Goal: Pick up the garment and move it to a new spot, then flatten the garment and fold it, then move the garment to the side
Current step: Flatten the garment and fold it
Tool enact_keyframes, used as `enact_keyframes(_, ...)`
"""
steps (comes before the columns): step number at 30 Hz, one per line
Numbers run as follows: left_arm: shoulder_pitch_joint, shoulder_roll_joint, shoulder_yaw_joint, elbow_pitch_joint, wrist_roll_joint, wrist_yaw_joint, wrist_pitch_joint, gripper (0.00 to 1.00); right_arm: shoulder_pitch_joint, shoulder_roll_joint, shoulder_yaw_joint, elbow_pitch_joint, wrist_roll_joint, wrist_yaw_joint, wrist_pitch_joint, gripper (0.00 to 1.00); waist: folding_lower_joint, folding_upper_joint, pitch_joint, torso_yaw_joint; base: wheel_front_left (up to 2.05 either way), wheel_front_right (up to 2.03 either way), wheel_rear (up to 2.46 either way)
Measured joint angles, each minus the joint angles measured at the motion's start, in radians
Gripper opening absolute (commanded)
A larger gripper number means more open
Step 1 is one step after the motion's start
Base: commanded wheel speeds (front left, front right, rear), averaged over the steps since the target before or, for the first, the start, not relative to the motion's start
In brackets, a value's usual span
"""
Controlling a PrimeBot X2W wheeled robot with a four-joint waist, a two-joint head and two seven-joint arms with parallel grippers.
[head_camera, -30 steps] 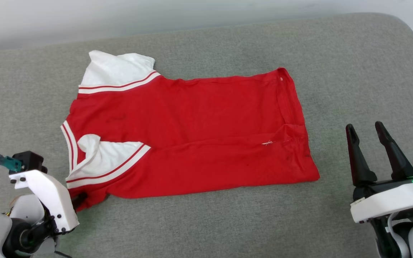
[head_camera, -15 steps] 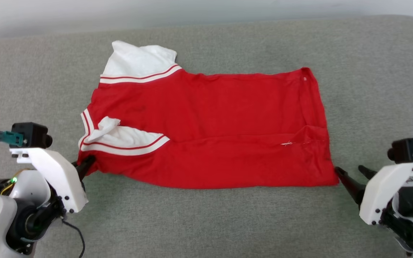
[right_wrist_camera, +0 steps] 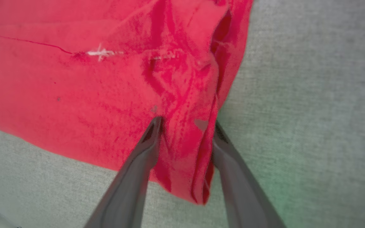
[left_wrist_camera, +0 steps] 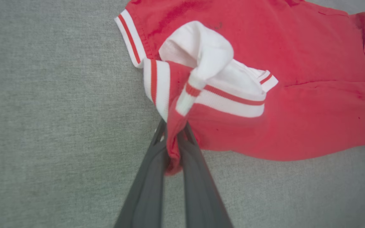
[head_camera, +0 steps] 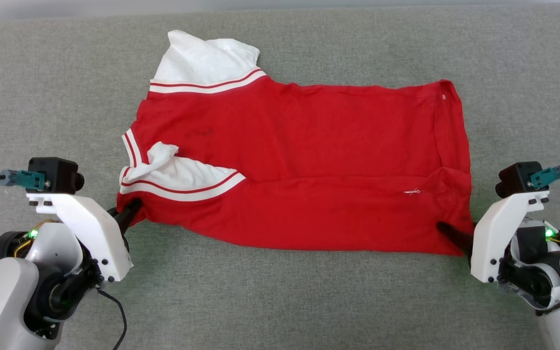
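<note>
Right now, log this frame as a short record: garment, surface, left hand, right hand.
garment: red jersey with white sleeves, spread mostly flat, near sleeve folded onto the body
surface: grey fabric
left hand: shut, pinching the garment's near corner at the sleeve end
right hand: open, fingers either side of the bunched near hem corner

Bright, diffuse light, faint shadows, head view sharp — wrist views softer, blurred near bottom edge
</note>
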Motion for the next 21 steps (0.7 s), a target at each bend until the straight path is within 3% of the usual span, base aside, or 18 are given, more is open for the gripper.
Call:
enact_keyframes(11,0.008,-0.029,-0.006,0.046,-0.011,-0.018,-0.04,0.0,-0.015,-0.022,0.036,0.023,0.014,0.0,-0.04,0.0,0.0,0.0,-0.046,0.0,0.0,0.0,0.0)
enact_keyframes(21,0.076,-0.063,-0.01,0.091,-0.019,-0.019,-0.098,0.0,0.026,-0.039,0.061,0.036,0.032,0.0,-0.076,0.0,0.0,0.0,-0.153,0.008,0.0,0.0,0.0)
